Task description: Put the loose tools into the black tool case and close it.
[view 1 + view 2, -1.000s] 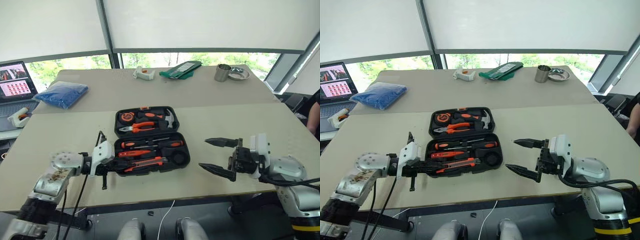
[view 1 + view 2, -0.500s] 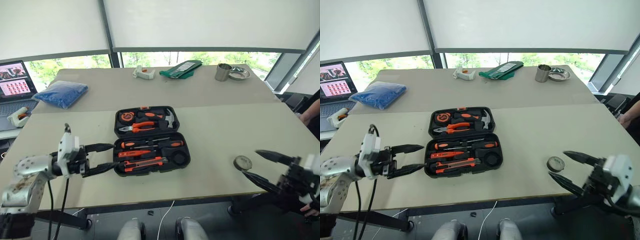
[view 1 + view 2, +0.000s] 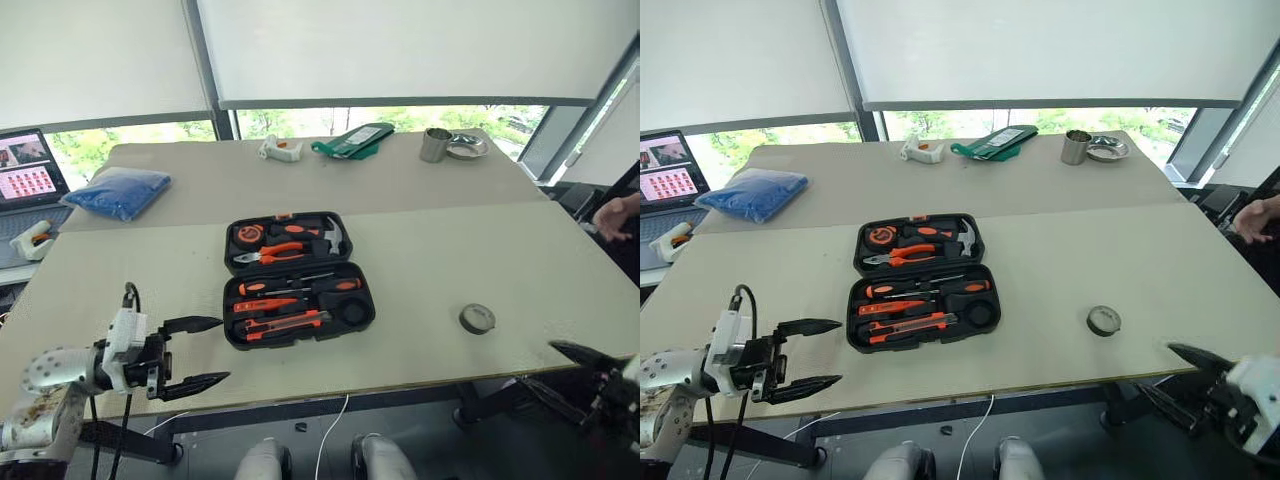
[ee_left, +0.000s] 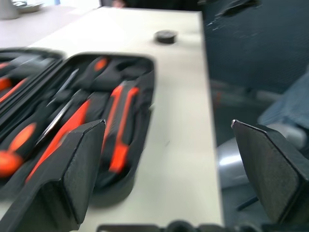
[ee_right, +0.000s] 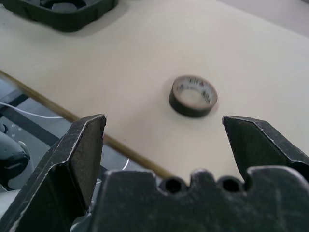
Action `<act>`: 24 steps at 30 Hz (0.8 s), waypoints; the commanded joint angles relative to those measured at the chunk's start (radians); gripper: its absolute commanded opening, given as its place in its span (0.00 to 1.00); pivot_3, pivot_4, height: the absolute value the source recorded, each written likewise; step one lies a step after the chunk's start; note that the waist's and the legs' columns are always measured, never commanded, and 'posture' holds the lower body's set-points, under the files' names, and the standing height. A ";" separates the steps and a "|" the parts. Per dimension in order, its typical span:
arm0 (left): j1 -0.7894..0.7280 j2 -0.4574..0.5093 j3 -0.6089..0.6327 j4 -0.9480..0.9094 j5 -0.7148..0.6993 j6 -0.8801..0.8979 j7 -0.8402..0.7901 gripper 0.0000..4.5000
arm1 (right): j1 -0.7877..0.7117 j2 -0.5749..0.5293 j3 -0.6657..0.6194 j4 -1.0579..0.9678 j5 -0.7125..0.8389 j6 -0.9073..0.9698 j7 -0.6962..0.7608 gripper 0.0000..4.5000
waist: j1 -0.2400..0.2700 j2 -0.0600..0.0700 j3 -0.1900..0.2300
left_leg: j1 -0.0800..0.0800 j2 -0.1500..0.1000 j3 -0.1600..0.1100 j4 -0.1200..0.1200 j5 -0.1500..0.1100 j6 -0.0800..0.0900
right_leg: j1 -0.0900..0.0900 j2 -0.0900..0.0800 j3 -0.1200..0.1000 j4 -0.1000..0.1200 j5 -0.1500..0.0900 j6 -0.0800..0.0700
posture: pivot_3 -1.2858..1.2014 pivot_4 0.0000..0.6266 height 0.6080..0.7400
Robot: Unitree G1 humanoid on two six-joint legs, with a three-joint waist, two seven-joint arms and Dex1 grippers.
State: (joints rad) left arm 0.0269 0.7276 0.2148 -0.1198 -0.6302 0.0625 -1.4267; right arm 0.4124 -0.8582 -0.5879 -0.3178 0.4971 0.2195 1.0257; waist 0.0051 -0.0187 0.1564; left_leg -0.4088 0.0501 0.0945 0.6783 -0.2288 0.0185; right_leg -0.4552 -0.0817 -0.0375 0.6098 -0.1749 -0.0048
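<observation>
Both arms have drawn back from the black tool case (image 3: 298, 279): the left tool (image 3: 197, 353), earlier closed at its front-left corner, now hangs wide open just off that corner, and the right tool (image 3: 568, 372), fingers spread wide, sits past the counter's (image 3: 450, 260) near edge, uncovering a tape roll (image 3: 477, 319). Lying open mid-counter, the case holds orange-and-black tools in its moulded recesses, the utility knife (image 3: 283, 322) and screwdrivers (image 3: 300, 286) lengthwise across the near half. Beyond lie a blue cloth bundle (image 3: 118, 191) and a metal cup (image 3: 435, 144), under blinds-covered windows.
</observation>
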 commanded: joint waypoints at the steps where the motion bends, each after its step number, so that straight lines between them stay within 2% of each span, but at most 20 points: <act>1: -0.022 -0.007 -0.033 -0.089 -0.042 0.063 0.028 1.00 | -0.118 -0.129 0.079 -0.064 0.075 0.216 -0.001 1.00 | 0.002 -0.002 0.001 | 0.000 0.000 0.000 0.000 0.000 0.000 | 0.000 0.000 0.000 0.000 0.000 0.000 | 0.52 0.24 1.00; 6: -0.036 -0.043 -0.053 -0.130 -0.029 0.059 0.079 1.00 | -0.326 -0.249 0.296 0.025 -0.006 0.319 0.020 1.00 | 0.006 -0.003 0.002 | 0.002 0.000 -0.001 0.000 0.001 0.000 | 0.000 0.004 0.000 0.001 0.000 0.000 | 0.52 0.24 1.00; 9: -0.034 -0.061 -0.054 -0.148 -0.020 0.052 0.107 1.00 | -0.422 -0.267 0.405 0.105 -0.082 0.321 0.016 1.00 | 0.009 -0.004 0.002 | 0.000 -0.001 -0.002 0.000 0.001 0.001 | 0.000 0.005 0.000 0.002 0.000 0.000 | 0.52 0.24 1.00; 10: -0.030 -0.064 -0.054 -0.155 -0.018 0.051 0.114 1.00 | -0.448 -0.270 0.434 0.131 -0.105 0.325 0.014 1.00 | 0.010 -0.004 0.002 | -0.002 -0.002 -0.002 0.000 0.004 0.008 | -0.001 0.005 0.000 0.001 0.000 0.000 | 0.52 0.24 1.00; 12: -0.018 -0.070 -0.052 -0.170 -0.018 0.051 0.129 1.00 | -0.493 -0.272 0.490 0.183 -0.158 0.294 0.022 1.00 | 0.011 -0.004 0.002 | -0.005 -0.003 -0.002 0.000 0.002 0.010 | -0.002 0.005 0.001 0.001 0.000 0.000 | 0.52 0.24 1.00; 16: 0.030 -0.066 -0.035 -0.169 -0.010 0.022 0.121 1.00 | -0.538 -0.284 0.581 0.246 -0.234 0.266 0.061 0.79 | 0.008 -0.004 0.002 | -0.007 -0.005 -0.001 0.000 -0.004 0.013 | -0.002 0.005 0.003 0.000 -0.002 0.006 | 0.52 0.24 1.00; 17: 0.037 -0.066 -0.031 -0.167 -0.008 0.014 0.123 1.00 | -0.549 -0.278 0.592 0.261 -0.247 0.258 0.061 0.67 | 0.008 -0.004 0.002 | -0.006 -0.005 -0.001 0.000 -0.005 0.014 | -0.002 0.004 0.003 0.000 -0.003 0.007 | 0.52 0.24 1.00; 21: 0.044 -0.069 -0.020 -0.161 -0.001 -0.006 0.135 1.00 | -0.585 -0.257 0.623 0.322 -0.287 0.203 0.075 0.40 | 0.008 -0.004 0.002 | -0.006 -0.005 -0.001 0.002 -0.006 0.014 | -0.002 0.004 0.003 0.000 -0.006 0.004 | 0.52 0.24 1.00; 24: 0.040 -0.073 -0.016 -0.157 0.001 -0.016 0.147 1.00 | -0.610 -0.247 0.625 0.357 -0.305 0.151 0.090 0.16 | 0.008 -0.004 0.002 | -0.005 -0.005 -0.001 0.003 -0.006 0.013 | -0.001 0.005 0.003 0.001 -0.005 0.004 | 0.52 0.24 1.00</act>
State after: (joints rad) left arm 0.0726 0.6584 0.1798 -0.2640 -0.6276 0.0663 -1.2889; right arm -0.1786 -1.1038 0.0478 0.0254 0.2099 0.4164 1.1041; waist 0.0133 -0.0228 0.1588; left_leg -0.4134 0.0456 0.0937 0.6818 -0.2342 0.0317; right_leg -0.4558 -0.0772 -0.0343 0.6113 -0.1802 -0.0012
